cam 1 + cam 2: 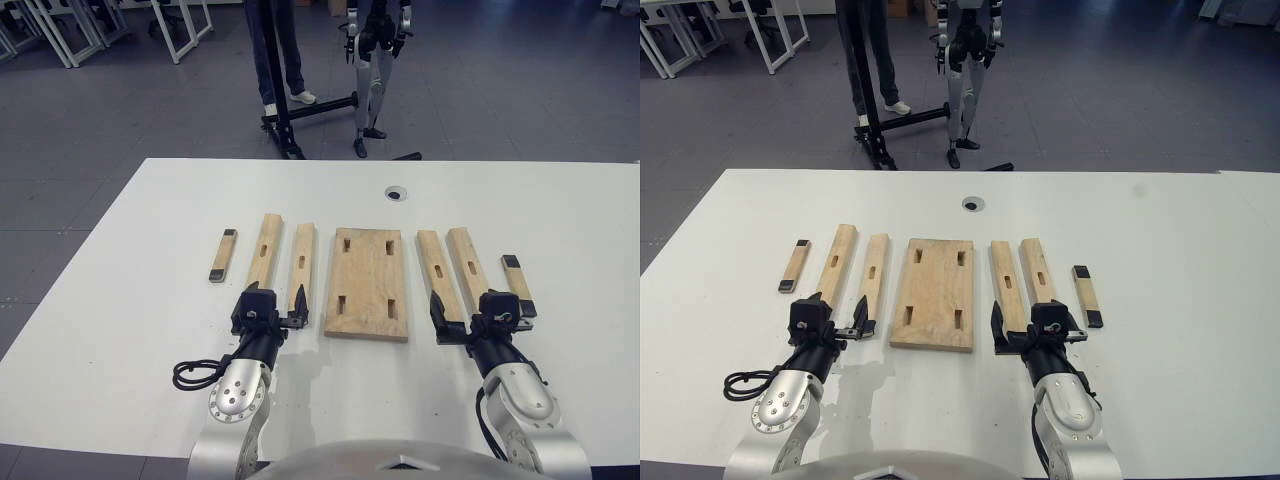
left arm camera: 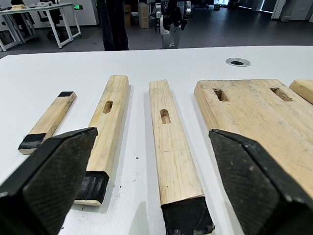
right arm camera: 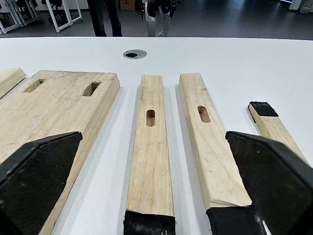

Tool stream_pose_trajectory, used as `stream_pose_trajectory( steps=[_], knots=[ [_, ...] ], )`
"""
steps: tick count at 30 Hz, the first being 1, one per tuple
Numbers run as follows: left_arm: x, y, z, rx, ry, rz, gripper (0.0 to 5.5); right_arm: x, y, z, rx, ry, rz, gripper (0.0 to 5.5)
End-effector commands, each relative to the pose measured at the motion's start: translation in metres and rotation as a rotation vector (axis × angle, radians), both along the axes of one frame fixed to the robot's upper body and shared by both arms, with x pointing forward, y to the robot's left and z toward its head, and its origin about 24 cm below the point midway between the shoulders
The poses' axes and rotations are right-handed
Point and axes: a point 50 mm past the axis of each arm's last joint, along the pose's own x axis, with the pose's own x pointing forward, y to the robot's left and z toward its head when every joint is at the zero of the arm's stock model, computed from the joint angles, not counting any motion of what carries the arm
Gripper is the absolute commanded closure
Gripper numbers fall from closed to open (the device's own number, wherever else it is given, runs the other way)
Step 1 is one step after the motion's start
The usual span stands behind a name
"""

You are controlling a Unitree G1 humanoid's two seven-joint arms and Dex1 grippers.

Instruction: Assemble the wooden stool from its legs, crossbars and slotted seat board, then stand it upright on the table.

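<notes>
The slotted seat board (image 1: 367, 282) lies flat mid-table. To its left lie two slotted legs (image 1: 301, 258) (image 1: 264, 250) with black ends, and a short crossbar (image 1: 223, 254) farther left. To its right lie two more legs (image 1: 433, 268) (image 1: 467, 262) and a second crossbar (image 1: 517, 280). My left gripper (image 1: 272, 300) is open at the near ends of the left legs, its fingers (image 2: 54, 176) either side of the inner leg (image 2: 168, 137). My right gripper (image 1: 472, 310) is open at the near ends of the right legs (image 3: 150, 142) (image 3: 208, 132). Neither holds anything.
The white table (image 1: 120, 300) has a round cable hole (image 1: 397, 193) behind the seat board. A black cable loop (image 1: 195, 373) lies beside my left arm. Beyond the far edge stand a black stand base (image 1: 300, 110) and another robot (image 1: 375, 60).
</notes>
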Motion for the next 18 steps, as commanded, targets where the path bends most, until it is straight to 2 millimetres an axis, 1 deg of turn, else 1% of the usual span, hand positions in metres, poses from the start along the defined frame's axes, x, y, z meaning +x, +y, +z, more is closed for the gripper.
stream_pose_trajectory(
  steps=[1, 18],
  knots=[
    [0.0028, -0.0007, -0.0001, -0.003, -0.005, 0.003, 1.28, 0.0017, -0.0007, 0.0021, 0.0, -0.006, 0.004, 0.02],
    [0.003, 0.0025, -0.0028, -0.018, 0.0, 0.009, 1.28, 0.0023, 0.0007, 0.0006, 0.021, -0.006, 0.005, 0.02]
  ],
)
